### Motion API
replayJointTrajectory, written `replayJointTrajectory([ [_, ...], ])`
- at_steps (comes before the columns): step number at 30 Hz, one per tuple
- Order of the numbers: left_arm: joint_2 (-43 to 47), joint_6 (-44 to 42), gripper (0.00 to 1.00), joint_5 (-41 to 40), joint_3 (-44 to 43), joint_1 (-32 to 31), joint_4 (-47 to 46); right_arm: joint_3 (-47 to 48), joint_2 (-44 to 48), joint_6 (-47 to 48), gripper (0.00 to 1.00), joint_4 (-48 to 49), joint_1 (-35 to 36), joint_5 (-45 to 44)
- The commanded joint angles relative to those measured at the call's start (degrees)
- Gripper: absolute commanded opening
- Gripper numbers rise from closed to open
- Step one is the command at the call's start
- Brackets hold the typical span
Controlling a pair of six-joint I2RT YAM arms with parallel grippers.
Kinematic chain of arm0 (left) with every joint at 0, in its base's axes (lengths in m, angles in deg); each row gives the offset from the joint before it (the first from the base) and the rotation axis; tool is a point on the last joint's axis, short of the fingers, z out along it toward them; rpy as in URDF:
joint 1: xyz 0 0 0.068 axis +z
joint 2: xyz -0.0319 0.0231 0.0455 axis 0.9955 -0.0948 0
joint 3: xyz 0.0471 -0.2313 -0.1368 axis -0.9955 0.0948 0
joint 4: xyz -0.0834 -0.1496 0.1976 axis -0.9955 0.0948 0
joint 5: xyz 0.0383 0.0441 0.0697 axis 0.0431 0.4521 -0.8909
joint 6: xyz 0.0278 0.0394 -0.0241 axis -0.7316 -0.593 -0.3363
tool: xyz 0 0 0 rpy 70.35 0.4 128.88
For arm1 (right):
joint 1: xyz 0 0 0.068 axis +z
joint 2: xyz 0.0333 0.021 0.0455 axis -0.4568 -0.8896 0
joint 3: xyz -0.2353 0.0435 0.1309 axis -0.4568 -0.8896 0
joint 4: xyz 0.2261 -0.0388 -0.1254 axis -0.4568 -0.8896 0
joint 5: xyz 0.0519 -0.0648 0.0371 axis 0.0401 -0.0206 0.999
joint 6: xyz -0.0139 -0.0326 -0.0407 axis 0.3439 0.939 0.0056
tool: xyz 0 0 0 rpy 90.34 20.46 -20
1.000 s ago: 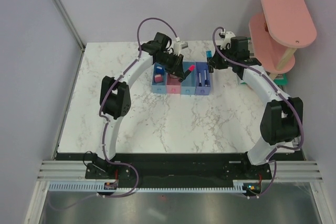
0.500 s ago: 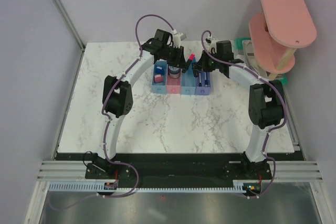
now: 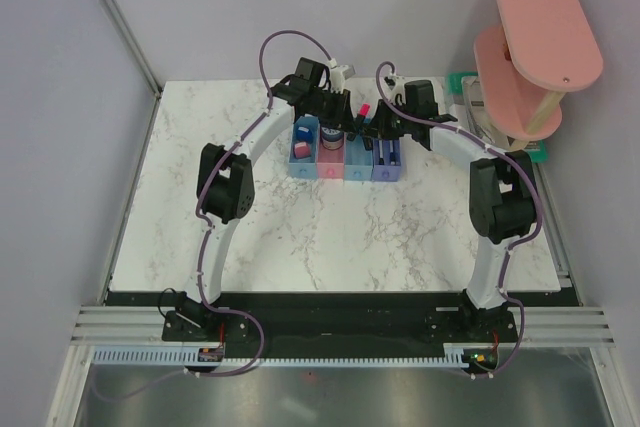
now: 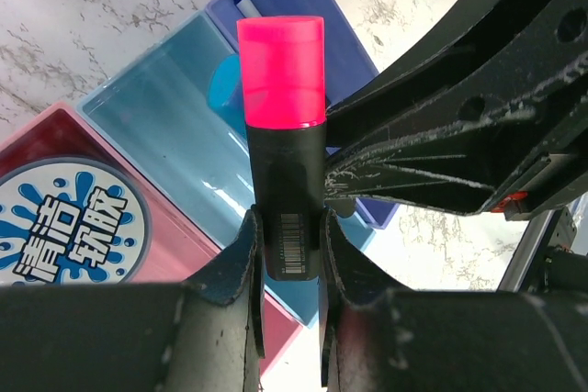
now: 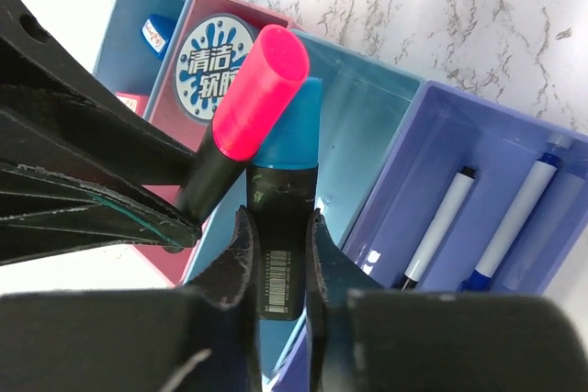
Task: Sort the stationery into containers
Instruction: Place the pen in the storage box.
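Nearly done: left tool [image 4: 287,227] pinches pink highlighter [image 4: 280,71], right tool [image 5: 276,231] pinches blue highlighter [image 5: 287,140], both over blue tray [image 4: 170,130] below. Pens [image 5: 439,227], pot [image 5: 213,60], erasers [image 5: 152,34] already in trays [image 5: 478,126]; two drops left.

The table [image 3: 300,237] has a white marble top with grey veins. At its far right corner stands a pink shelf [image 3: 548,27] with two oval boards, one above the other, joined by a pale wooden post [image 3: 545,113]. A green tray [image 3: 538,152] lies just beside it and is partly hidden under the lower board. Plain grey walls [image 3: 60,147] close the table on three sides. Along the near edge run a metal rail [image 3: 330,322] and a white slotted duct [image 3: 330,355].
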Motion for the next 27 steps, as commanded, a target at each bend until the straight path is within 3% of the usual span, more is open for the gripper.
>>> replayJointTrajectory([
  [1, -0.9, 0.8, 0.21, 0.2, -0.9, 0.0, -1.3, 2.1, 0.6, 0.6, 0.22, 3.6, 1.1, 1.7],
  [9, -0.9, 0.3, 0.36, 1.8, -0.7, 0.0, -1.3, 2.2, 0.7, 1.1, 0.37, 2.9, 1.2, 1.3],
  [20, -1.0, 0.4, 0.34, 1.8, -0.8, 0.1, -1.4, 1.4, 2.0, 2.3, 0.48, 1.5, 1.3, 1.1],
  [27, -1.3, 0.7, 0.34, 1.7, -1.2, 0.1, -1.4, 0.5, 4.6, 4.6, 0.49, -1.1, 1.1, 0.5],
])
